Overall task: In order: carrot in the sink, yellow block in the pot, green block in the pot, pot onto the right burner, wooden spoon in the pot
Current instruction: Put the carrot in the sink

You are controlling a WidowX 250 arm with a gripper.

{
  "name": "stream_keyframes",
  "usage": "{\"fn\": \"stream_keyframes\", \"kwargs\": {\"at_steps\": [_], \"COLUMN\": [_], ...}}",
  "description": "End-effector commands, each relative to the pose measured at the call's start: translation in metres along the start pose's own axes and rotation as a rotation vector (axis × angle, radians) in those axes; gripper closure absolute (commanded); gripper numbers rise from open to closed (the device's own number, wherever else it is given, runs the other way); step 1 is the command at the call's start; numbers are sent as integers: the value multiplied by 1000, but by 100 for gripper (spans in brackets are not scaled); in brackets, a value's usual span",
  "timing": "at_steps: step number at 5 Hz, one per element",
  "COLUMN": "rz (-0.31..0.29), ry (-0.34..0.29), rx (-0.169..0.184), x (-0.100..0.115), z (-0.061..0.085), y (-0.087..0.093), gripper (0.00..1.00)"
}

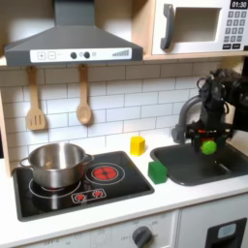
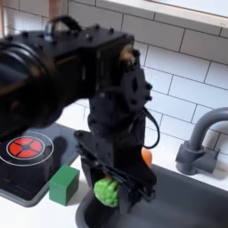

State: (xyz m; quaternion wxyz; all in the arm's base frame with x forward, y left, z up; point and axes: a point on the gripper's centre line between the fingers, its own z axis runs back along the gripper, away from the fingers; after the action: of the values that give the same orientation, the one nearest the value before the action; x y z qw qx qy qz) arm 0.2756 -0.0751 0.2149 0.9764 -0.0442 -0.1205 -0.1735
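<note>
Carrot (image 2: 109, 190) delivery is underway and unfinished: the end effector (image 1: 208, 145) pinches it over the sink (image 1: 184, 165), leafy end showing. Green block (image 1: 157, 171) and yellow block (image 1: 139, 144) wait on the bench; the pot (image 1: 56, 165) sits on the left burner, and the wooden spoon (image 1: 83, 97) hangs hooked.

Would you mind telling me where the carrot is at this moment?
The carrot is held in the hand above the sink, at the first exterior view's right. In the second exterior view its green end shows in the gripper's fingers.
</note>
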Motion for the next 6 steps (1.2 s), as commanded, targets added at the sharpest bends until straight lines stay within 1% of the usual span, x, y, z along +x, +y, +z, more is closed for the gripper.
{"fn": "stream_keyframes", "kwargs": {"at_steps": [1,2,3,4,5,6], "rz": [58,69,76,59,67,93], "ry": [-19,-81,-105,-171,-216,-233], "rx": [-18,-55,-101,-174,-237,-292], "x": [-9,-7,-4,1,8,13], "z": [-23,-38,-51,-55,-65,-78], "y": [14,14,14,12,14,15], "gripper": [100,100,100,100,100,100]}}
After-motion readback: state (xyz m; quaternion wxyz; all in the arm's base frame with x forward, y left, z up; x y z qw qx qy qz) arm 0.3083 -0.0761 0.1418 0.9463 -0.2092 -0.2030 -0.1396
